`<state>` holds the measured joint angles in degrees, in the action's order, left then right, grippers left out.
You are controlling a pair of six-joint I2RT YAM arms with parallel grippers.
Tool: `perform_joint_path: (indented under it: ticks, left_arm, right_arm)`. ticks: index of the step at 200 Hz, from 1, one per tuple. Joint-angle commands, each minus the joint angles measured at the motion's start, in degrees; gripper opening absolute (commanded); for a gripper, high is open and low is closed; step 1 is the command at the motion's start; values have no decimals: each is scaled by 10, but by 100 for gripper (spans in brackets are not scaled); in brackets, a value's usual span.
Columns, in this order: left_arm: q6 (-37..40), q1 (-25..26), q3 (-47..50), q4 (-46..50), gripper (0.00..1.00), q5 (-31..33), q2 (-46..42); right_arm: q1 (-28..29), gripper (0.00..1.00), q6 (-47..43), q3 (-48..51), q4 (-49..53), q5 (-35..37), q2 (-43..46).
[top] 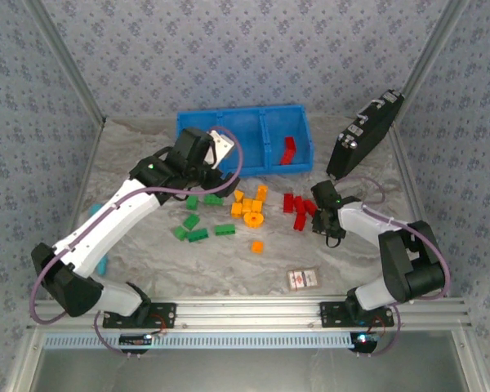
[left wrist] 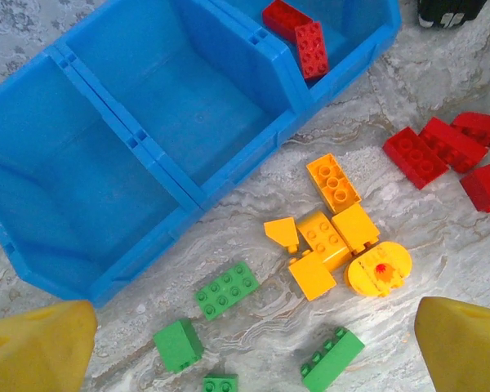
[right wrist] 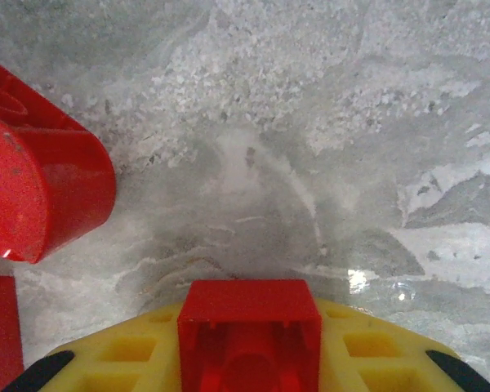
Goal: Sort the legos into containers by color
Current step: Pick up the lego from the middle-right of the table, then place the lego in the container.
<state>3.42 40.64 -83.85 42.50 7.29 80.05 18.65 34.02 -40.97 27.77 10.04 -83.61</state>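
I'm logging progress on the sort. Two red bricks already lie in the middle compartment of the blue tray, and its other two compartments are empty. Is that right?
Not quite. The two red bricks lie in the right-end compartment of the blue tray, not the middle one, as the top external view shows. The other two compartments are empty, as you said.

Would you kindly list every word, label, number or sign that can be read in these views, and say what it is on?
No text can be read with certainty.
Red-and-white card: printed marks, too small to read.
Black device: pale marks along its side, too blurred to read.
Legos and blue tray: no lettering visible.
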Motion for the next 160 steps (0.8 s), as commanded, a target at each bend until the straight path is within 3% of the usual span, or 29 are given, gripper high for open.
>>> perform_joint_path:
  ticks: [1,27,59,110,160]
  left_arm:
    - [12,3,-24,-27,100,12,6]
    - [4,-23,-45,-19,100,-6,22]
    - [6,-46,-52,-22,100,-15,27]
    - [17,-70,-49,-21,100,-17,37]
    - [33,-96,-54,-2,100,-15,52]
  right_arm:
    - [2,32,-12,-22,29,-24,20]
    - [4,31,-39,-84,64,-14,44]
    - [4,30,-79,-215,86,-7,6]
    - [-1,30,-125,-444,44,-30,-173]
    - [-4,30,-109,-673,83,-46,-386]
